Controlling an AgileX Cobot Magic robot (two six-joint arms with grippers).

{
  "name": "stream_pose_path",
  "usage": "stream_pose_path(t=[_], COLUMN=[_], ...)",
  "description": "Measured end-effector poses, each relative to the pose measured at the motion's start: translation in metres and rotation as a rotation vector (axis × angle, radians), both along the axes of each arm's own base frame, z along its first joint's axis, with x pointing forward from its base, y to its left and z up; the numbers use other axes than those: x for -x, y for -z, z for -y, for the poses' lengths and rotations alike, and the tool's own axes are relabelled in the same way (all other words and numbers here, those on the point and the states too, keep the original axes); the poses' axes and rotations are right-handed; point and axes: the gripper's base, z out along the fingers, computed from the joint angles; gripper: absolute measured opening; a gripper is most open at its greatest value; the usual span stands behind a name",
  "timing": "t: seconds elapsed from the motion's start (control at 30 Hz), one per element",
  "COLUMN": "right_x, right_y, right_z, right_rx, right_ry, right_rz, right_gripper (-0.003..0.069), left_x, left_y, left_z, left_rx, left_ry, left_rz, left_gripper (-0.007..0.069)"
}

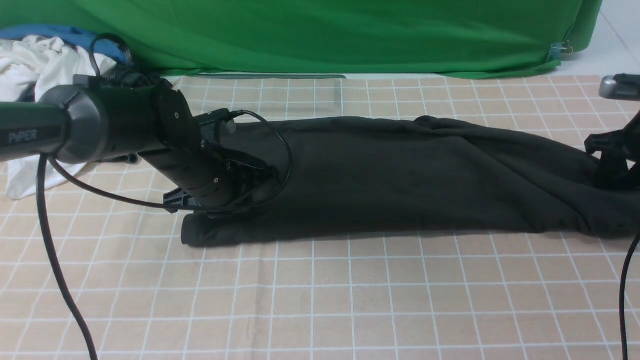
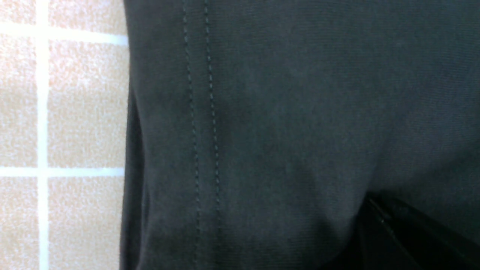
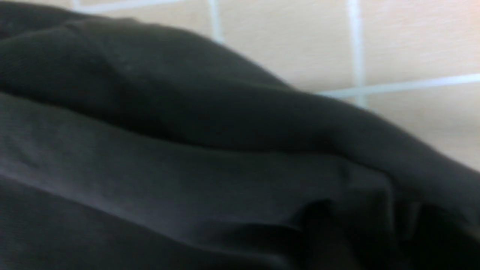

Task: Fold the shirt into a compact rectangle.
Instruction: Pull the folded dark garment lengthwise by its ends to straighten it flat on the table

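**Black shirt laid out in a long band, an arm at each end**

The shirt (image 1: 400,175) lies on the checked worktop (image 1: 320,300), folded lengthwise into a long dark band that runs from side to side. It is fairly flat through the middle and wrinkled and humped toward its right end. Its left end is a soft, rounded roll of cloth.

The left arm (image 1: 115,120) slants down onto the shirt's left end, and the left jaws sit low against the cloth there, just behind that rounded corner. They are pressed together. I cannot tell whether any cloth is caught between them. The left wrist camera looks straight at the shirt. A double row of hem stitching (image 2: 202,112) runs close beside the shirt's edge, and the worktop's pale grid lines show just past it.

The right arm (image 1: 612,150) stands at the shirt's right end, black against black cloth. The right jaws are lost in that darkness, so I cannot tell whether they are spread or closed. The right wrist camera gives only blurred folds of the shirt with a patch of worktop beyond them.

Behind the shirt a green backdrop (image 1: 325,35) hangs down to the worktop. Beyond the shirt's left end, farther back, a white garment (image 1: 25,65) lies in a heap with blue cloth (image 1: 60,35) behind it. A black cable (image 1: 280,150) loops from the left arm over the shirt's left end.
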Motion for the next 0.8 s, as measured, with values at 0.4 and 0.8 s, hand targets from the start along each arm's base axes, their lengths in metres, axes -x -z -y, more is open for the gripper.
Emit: stream_pose_path(t=[0.4,0.8], right_x=[-0.019,-0.027], right_y=[-0.033,-0.047], right_z=[0.011,0.037], right_rx=[0.028,0.051], right_ry=[-0.023,0.038], right_rz=[0.119,0.202], right_gripper=[0.0046,0.0046], left_x=[0.0,0.0], left_y=[0.0,0.0], left_z=[0.0,0.0], left_rx=[-0.006,-0.006], left_ry=[0.004,0.005], left_rz=[0.001,0.002], left_gripper=[0.0013,0.0013])
